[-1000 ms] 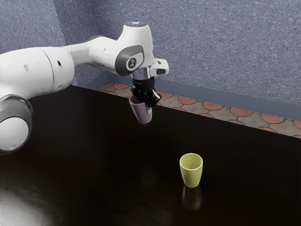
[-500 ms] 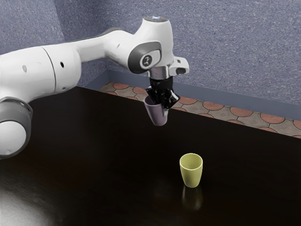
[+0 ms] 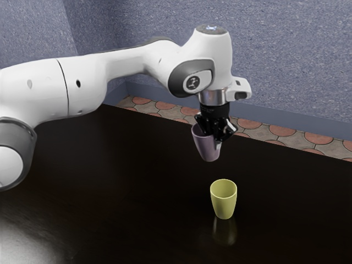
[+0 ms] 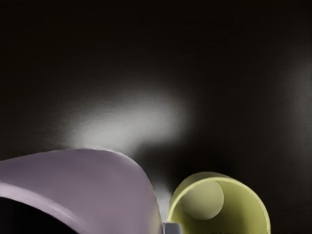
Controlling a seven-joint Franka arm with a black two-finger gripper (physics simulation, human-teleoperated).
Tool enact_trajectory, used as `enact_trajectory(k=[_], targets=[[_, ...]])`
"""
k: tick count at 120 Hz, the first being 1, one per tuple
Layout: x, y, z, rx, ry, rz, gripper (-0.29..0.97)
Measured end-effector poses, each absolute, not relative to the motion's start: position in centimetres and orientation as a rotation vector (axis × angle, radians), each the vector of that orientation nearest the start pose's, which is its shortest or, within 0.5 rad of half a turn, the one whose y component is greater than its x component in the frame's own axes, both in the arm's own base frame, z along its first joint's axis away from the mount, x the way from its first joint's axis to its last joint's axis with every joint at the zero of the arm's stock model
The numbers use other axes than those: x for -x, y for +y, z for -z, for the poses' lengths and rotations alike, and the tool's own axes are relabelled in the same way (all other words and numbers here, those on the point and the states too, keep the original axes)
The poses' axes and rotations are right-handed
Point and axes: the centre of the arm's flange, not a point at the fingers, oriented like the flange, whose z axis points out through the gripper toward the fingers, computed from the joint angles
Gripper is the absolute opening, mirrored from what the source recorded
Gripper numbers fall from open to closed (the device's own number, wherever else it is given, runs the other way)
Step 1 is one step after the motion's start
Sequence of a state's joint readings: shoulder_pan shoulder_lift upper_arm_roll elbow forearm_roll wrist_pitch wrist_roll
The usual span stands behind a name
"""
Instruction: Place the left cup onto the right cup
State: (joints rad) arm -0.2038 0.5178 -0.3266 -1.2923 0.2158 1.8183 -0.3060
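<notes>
Gripper [image 3: 216, 133] pinches the purple cup [image 3: 206, 147] by its rim between its 2 fingers. The cup hangs tilted above the yellow cup [image 3: 223, 199], slightly toward the exterior view's left of it (clear of its rim). That yellow cup stands upright on the dark table [image 3: 99, 187].

The table [image 3: 99, 181] I work at is dark, almost black, and glossy. In the exterior view a pale sheen [image 3: 22, 250] lies on it at seven o'clock. In the wrist view the same dark top [image 4: 204, 58] carries a soft white glare [image 4: 131, 119] near the middle. Past the table's far edge, from twelve toward three o'clock, runs a strip of floor [image 3: 280, 131] in terracotta scalloped tiles with pale joints. Behind it stands a speckled blue-grey wall [image 3: 297, 49] with a darker skirting band [image 3: 275, 113] at its foot. A second wall [image 3: 27, 27] of the same finish meets it at ten o'clock.
</notes>
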Motion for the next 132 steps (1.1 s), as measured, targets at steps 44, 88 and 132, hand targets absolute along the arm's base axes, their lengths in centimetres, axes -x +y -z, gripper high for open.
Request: enact_trajectory(k=[44,88,132], targets=[[-62.1,-33.9,-46.1,3.083,0.336,0.086,-0.11],[-60.8,-36.0,-45.9,3.094,0.292,0.086,-0.11],[-60.8,-36.1,-44.1,3.096,0.232,0.052,-0.11]])
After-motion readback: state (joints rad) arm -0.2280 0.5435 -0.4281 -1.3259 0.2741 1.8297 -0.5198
